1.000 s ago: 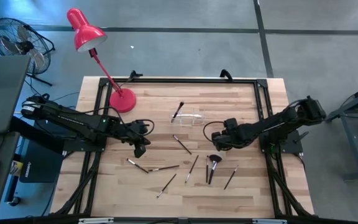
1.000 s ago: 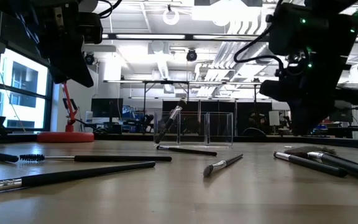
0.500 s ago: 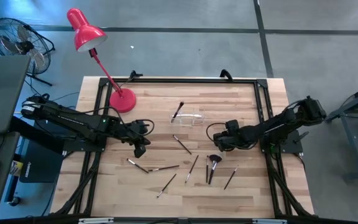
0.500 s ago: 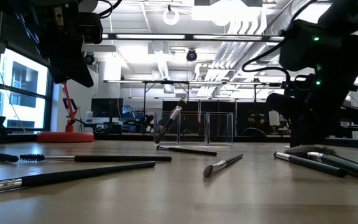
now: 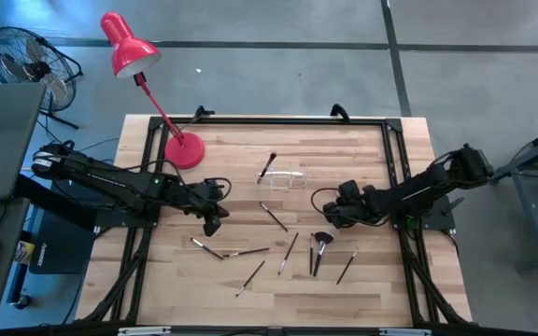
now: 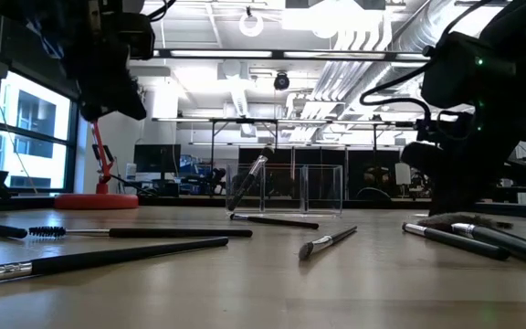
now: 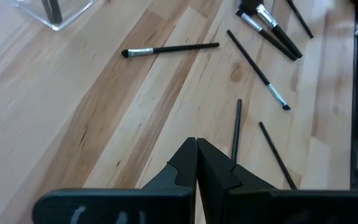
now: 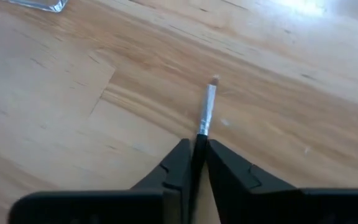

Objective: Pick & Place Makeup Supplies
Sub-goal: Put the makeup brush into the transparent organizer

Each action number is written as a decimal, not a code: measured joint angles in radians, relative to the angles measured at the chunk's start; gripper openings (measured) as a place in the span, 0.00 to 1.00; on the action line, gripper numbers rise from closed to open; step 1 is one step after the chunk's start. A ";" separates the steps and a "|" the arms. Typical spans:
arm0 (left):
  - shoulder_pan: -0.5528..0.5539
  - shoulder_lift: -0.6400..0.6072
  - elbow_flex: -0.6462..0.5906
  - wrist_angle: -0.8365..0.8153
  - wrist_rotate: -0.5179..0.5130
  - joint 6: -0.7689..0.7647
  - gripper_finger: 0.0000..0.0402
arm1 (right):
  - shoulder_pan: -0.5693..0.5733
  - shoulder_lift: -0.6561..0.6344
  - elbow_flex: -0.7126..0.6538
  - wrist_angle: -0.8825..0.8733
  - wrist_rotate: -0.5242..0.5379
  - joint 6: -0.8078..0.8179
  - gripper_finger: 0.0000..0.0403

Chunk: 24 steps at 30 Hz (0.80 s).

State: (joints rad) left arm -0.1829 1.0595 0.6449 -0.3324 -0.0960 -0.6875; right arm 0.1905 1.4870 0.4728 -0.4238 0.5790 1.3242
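Wooden tabletop: eight makeup brushes lie loose near the middle, one more leans in the clear holder. Right gripper is closing on a thin silver-ferruled brush. Left gripper is fully closed, empty, above the tabletop's left half.

Robotics lab, exposed ceiling ducts, wooden workbench, monitors behind, concrete floor
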 joint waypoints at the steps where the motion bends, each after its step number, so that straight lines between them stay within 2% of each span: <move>1: 0.000 0.000 0.000 0.003 -0.001 -0.003 0.00 | 0.000 0.000 0.000 -0.001 0.002 -0.012 0.07; 4: 0.000 0.000 0.000 0.007 -0.009 -0.019 0.00 | 0.000 0.000 0.000 -0.001 0.004 -0.045 0.02; 12: 0.000 0.000 0.000 0.055 -0.050 -0.025 0.00 | -0.001 -0.012 0.004 -0.012 0.001 -0.054 0.01; 17: 0.000 0.000 0.000 0.054 -0.058 -0.043 0.00 | -0.002 -0.083 0.012 -0.048 0.000 -0.132 0.00; 24: 0.000 0.000 0.000 0.054 -0.087 -0.055 0.00 | -0.001 -0.189 0.018 -0.082 0.027 -0.147 0.01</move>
State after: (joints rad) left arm -0.1829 1.0595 0.6449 -0.2779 -0.1825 -0.7422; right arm 0.1898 1.2975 0.4913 -0.5056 0.6055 1.1772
